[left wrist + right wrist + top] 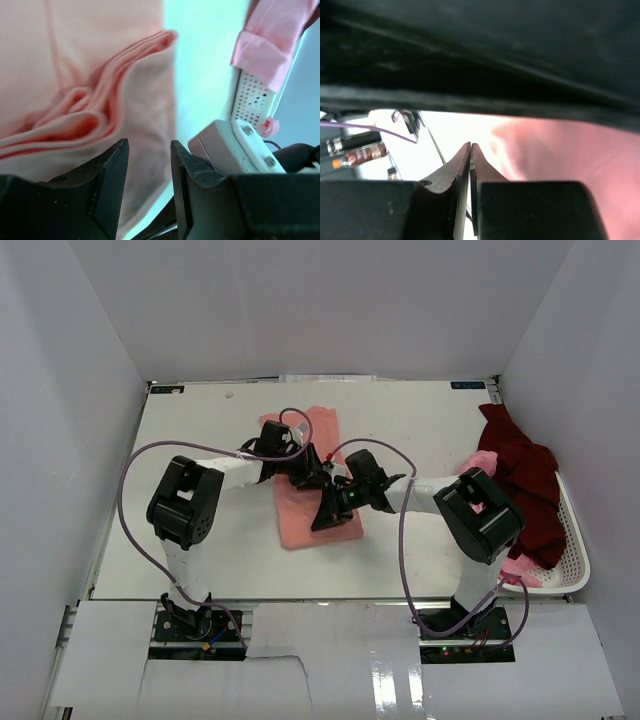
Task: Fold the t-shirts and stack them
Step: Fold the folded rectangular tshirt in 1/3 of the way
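The top camera looked down from above and behind, taking in the whole table (420,430). Both wrist cameras hung close over the salmon-pink t-shirt (300,525) (the right view half blocked by something dark), which all three views shared.

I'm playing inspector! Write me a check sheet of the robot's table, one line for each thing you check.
Surface: white table, bare around the middle shirt.
Job's things: salmon-pink t-shirt lies part-folded mid-table; dark maroon t-shirt and lighter pink t-shirt are heaped in and over the basket.
Clutter: white slotted basket at the table's right edge; nothing else seen.
Grippers: left gripper open, just above the salmon-pink shirt's folds; right gripper shut over the same shirt, no cloth seen between its fingers.
Cables: purple cables loop out from both arms.
Surroundings: plain white walls on three sides.
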Motion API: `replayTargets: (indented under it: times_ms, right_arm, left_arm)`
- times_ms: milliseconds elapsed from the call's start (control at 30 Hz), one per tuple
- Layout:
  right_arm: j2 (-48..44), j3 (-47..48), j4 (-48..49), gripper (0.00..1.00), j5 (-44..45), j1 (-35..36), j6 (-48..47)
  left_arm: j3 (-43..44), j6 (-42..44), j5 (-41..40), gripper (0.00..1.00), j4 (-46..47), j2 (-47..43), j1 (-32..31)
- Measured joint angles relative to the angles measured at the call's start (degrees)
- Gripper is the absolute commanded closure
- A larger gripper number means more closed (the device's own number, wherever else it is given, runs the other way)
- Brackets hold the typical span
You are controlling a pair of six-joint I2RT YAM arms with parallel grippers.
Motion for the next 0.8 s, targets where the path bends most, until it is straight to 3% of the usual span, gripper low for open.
replayTargets:
  times_ms: [367,467,500,633,733,767,800]
  right_arm:
    - [-18.2,5.0,-8.6,0.92,6.1,0.2,-5.5]
    - [-20.2,5.1,-12.0,0.86,8.1,-0.2,-7.5]
    - [-20.3,5.1,-13.2,0.82,8.6,-0.5,-8.2]
    - [-20.1,4.6,-17.5,0.48,11.3,-2.4,-10.4]
    - [-19.5,4.6,-20.0,0.34,13.2,-4.1,-12.3]
    - [-19.1,4.7,-20.7,0.29,13.7,-4.6,-12.8]
    - [-18.5,4.8,-21.5,0.25,14.2,-5.3,-13.3]
  left_arm:
    - [18.0,2.9,-2.5,0.49,-13.9,-10.4,-0.3]
    - [19.1,4.3,-5.2,0.49,-17.7,-13.2,-0.5]
    - [19.0,4.6,-6.3,0.49,-19.1,-14.0,-0.5]
    - [15.3,5.3,-13.4,0.49,-23.5,-18.5,-0.5]
    - [9.5,4.7,-18.7,0.48,-26.5,-22.7,-0.2]
    - [7.0,4.1,-20.6,0.44,-27.2,-24.3,-0.1]
    - [4.6,3.5,-22.0,0.33,-28.1,-25.8,0.1]
